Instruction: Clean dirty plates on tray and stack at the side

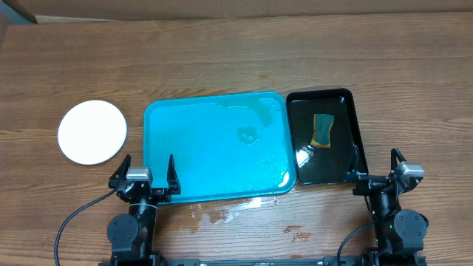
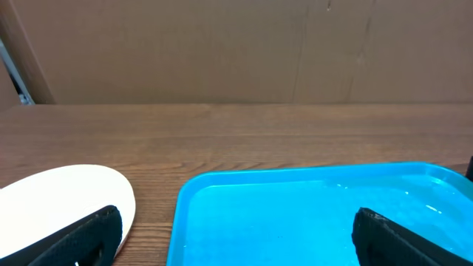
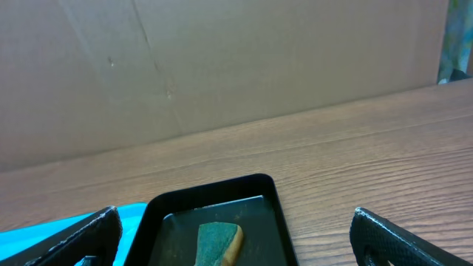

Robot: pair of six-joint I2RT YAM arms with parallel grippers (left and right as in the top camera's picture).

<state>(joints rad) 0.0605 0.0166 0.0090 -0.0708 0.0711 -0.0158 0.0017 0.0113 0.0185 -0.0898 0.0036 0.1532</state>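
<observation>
The turquoise tray [image 1: 214,159] lies in the middle of the table, wet, with no plate on it; it also fills the lower part of the left wrist view [image 2: 295,214]. To its left on the bare table rests a white round plate [image 1: 92,131] [image 2: 59,196], with no smear visible. Whether more plates lie under it I cannot tell. My left gripper [image 1: 146,176] [image 2: 240,247] hangs open at the tray's near left corner, holding nothing. At the near right, by the black tray's near end, my right gripper [image 1: 377,171] [image 3: 236,244] is open and holds nothing.
A glossy black tray [image 1: 352,125] [image 3: 214,191] sits right of the turquoise one, wet inside, holding a green-and-yellow sponge [image 1: 323,130] [image 3: 218,242]. Water drops [image 1: 229,214] lie on the wood near the tray's front edge. A cardboard wall stands behind the table.
</observation>
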